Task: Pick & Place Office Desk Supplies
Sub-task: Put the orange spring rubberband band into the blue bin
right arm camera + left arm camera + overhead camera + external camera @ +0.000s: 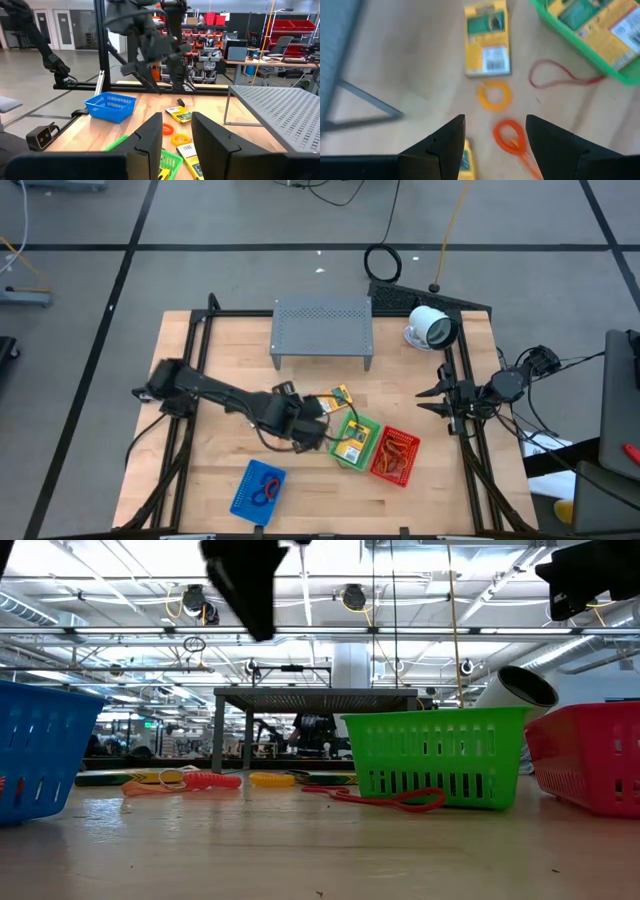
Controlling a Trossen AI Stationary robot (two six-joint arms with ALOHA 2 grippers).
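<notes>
Left claw [495, 142] spread above orange ring [510, 136]; right claw [176, 136] half-spread, empty, at table edge [455, 480].

wood table [200, 480]: grey shelf [322, 330] stands at the far middle, white cup [432, 328] beside it. near edge: blue basket [258, 489], green basket [356, 442], red basket [395, 456], the last two touching. loose on the wood by the green basket: yellow packet [487, 42], yellow ring [494, 95], orange band [510, 136], red band [555, 76].
</notes>
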